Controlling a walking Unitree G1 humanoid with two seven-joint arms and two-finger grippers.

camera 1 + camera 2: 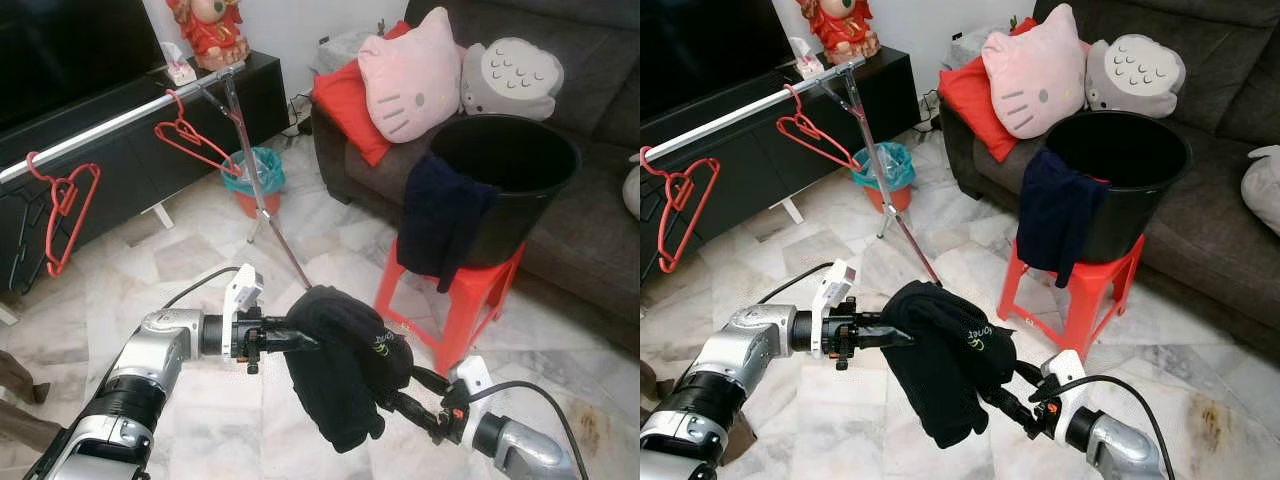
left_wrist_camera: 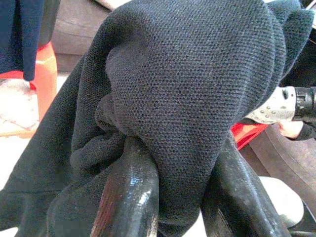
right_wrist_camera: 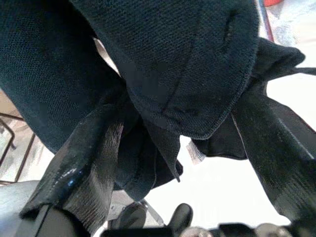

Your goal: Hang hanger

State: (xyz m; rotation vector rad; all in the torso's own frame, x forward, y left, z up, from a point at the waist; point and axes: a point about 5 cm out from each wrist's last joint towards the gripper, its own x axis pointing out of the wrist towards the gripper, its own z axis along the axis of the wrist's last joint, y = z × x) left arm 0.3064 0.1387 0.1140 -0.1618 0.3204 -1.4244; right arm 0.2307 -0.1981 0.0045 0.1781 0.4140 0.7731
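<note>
- Your left gripper (image 1: pixel 305 342) pinches the black garment (image 1: pixel 345 365) in front of the red stool (image 1: pixel 452 295).
- Your right gripper (image 1: pixel 392 392) clamps its lower folds.
- Red hangers (image 1: pixel 60 215) hang on the rail (image 1: pixel 110 122) beyond.

Black bucket (image 1: pixel 520 170) on red stool (image 1: pixel 455 300)

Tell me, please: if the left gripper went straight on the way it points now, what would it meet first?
The left gripper is already buried in the black garment. Beyond the cloth, probably the right gripper; depth is unclear.
</note>
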